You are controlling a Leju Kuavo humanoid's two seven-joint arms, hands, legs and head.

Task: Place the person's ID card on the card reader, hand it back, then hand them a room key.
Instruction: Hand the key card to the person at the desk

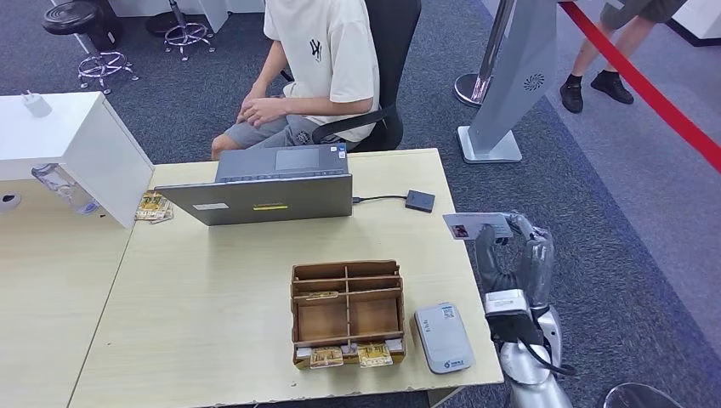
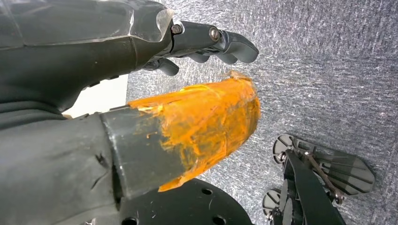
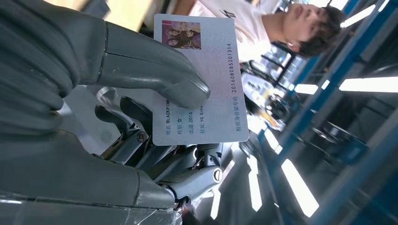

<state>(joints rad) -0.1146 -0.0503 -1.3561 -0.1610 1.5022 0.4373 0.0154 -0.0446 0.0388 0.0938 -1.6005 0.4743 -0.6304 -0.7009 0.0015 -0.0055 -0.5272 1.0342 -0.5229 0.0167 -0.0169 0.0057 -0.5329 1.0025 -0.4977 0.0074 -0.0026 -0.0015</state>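
The right hand [image 1: 513, 246] pinches the ID card [image 1: 477, 225] between thumb and fingers, raised well above the worktop [image 1: 212, 314] edge, beyond the card reader [image 1: 443, 337]. The left hand [image 2: 206, 42] hangs over the carpet with fingers loosely extended, grasping nothing. I judge the card is either bound for the reader or being offered to the seated person [image 1: 319, 68]. For the reader: bring it toward the robot, level it, and lay it flat on the reader's face before letting go.

Grey laptop [image 1: 270, 185] open on the table [image 1: 195, 306], wooden divided organiser [image 1: 347, 311], perhaps a plastic bottle [image 1: 64, 187]
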